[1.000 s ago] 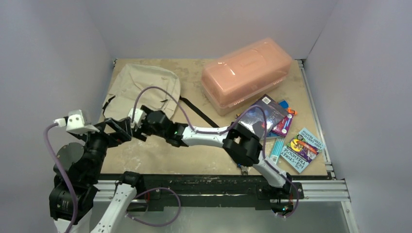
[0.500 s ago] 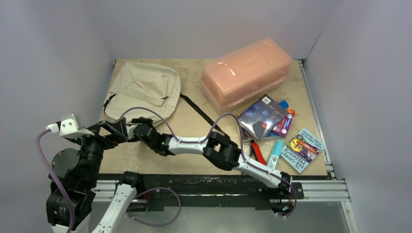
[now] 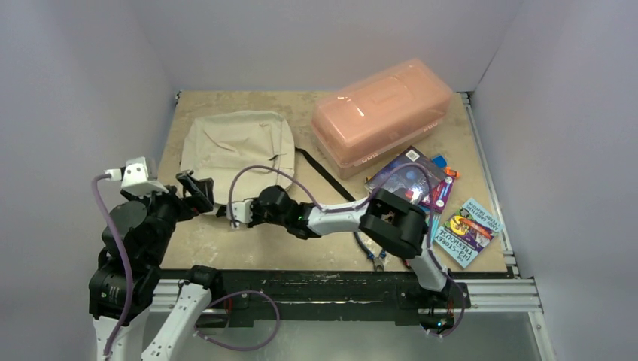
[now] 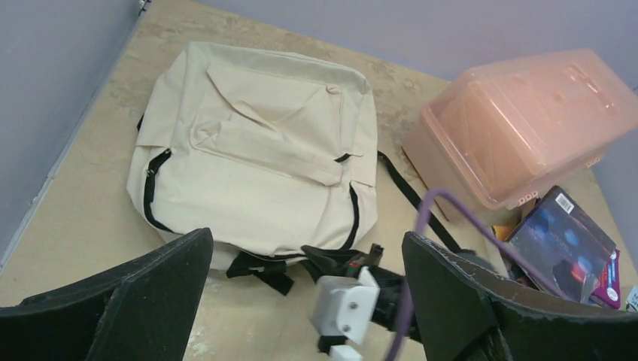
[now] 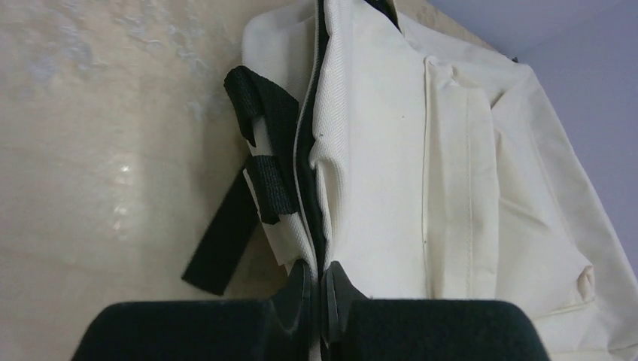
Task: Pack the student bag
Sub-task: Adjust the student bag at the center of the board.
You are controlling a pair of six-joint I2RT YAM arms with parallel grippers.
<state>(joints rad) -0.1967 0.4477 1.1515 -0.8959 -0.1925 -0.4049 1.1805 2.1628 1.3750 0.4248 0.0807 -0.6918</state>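
Right wrist view: right gripper (image 5: 314, 297) pinching student bag (image 5: 421, 188) at black zip trim (image 5: 304, 203), probably to open it; left gripper (image 4: 306, 248) spread, idle above table (image 5: 90, 150).

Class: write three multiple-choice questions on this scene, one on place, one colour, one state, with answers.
1. In the top view, the student bag lies where from the plastic box? A left B right C inside it
2. The box's colour? A blue B pink C green
3. The right hand is: A wide open B gripping a book C shut on the bag's zip edge
Answers: 1 A, it sits left of the box; 2 B, translucent pink; 3 C, its fingers pinch the black zip trim.
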